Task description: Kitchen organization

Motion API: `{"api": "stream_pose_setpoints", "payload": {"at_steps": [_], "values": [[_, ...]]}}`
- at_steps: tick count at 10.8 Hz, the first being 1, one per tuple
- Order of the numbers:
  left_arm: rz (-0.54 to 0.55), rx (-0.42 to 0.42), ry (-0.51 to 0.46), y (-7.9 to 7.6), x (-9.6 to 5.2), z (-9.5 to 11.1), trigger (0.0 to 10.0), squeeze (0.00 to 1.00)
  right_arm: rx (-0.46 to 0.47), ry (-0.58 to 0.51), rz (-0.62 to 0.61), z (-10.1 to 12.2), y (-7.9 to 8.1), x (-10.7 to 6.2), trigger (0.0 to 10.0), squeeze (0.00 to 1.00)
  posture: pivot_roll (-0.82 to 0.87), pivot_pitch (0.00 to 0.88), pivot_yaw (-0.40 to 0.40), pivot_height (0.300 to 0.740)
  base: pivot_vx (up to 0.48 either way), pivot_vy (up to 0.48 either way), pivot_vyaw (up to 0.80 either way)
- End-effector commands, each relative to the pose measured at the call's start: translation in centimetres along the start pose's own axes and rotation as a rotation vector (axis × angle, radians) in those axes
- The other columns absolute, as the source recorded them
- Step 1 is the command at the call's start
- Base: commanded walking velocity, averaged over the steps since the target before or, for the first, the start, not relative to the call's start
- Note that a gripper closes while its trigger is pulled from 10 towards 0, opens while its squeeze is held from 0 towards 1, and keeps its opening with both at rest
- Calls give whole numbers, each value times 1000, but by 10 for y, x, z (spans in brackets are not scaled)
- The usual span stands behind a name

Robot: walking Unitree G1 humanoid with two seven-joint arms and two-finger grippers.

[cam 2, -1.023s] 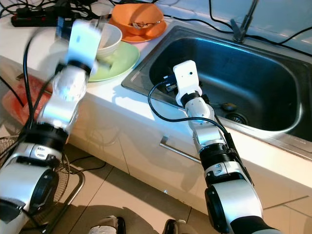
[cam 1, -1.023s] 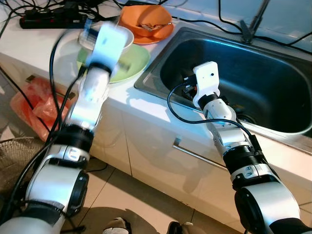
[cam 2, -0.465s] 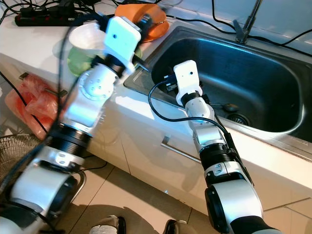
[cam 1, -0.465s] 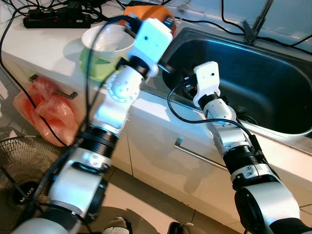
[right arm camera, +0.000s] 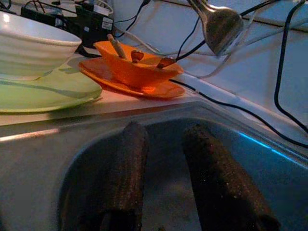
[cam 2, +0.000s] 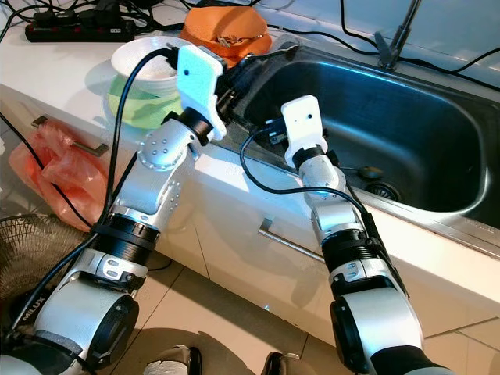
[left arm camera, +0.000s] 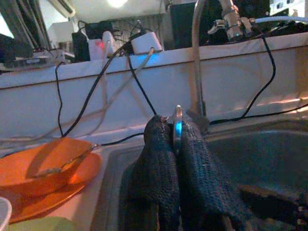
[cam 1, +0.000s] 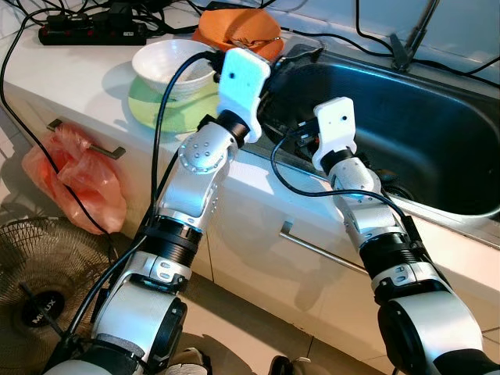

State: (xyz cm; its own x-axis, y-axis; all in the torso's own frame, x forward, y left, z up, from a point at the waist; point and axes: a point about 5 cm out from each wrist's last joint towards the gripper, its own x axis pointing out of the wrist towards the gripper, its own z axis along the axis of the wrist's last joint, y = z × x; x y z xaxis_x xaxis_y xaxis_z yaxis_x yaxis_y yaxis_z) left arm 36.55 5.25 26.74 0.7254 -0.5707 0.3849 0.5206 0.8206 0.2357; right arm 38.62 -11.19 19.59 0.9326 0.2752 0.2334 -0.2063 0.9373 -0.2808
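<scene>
Fork (left arm camera: 177,130) pinched in left gripper (left arm camera: 174,144) above sink (cam 1: 437,133)

I see the bowl (cam 1: 172,66) on a plate (cam 1: 168,109) left of the sink (cam 1: 437,148). A dish (cam 1: 238,31) sits behind the plate. A bag (cam 1: 74,176) and fan (cam 1: 43,281) lie below.

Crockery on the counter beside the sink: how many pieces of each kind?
Bowls: 2 (white ribbed bowl, orange bowl)
Plates: 2 (light green plate under the white bowl, orange plate under the orange bowl)
Total: 4
</scene>
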Motion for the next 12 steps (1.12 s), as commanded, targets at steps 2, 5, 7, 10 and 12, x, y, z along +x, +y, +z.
{"api": "stream_pose_setpoints", "payload": {"at_steps": [2,5,7,10,12], "values": [[21,-62,-16,4,0,5,10000,0,-37,11,-33,-4,-7,-3,10000,1000,90,112,-28,740,0,0,0],[49,-235,95,19,-12,-11,10000,0,-115,-4,-62,-2,-19,-4,10000,1000,88,113,-24,740,0,0,0],[35,-318,104,25,-18,-11,10000,0,-148,-18,-49,0,-20,-4,10000,0,89,109,-20,740,0,0,0],[-25,-345,132,26,-22,-8,10000,0,-166,-42,-20,1,-15,-5,10000,0,88,100,-16,740,0,0,0],[-51,-355,165,24,-23,-10,10000,0,-160,-57,6,3,-7,-4,10000,0,89,97,-13,740,0,0,0]]}}
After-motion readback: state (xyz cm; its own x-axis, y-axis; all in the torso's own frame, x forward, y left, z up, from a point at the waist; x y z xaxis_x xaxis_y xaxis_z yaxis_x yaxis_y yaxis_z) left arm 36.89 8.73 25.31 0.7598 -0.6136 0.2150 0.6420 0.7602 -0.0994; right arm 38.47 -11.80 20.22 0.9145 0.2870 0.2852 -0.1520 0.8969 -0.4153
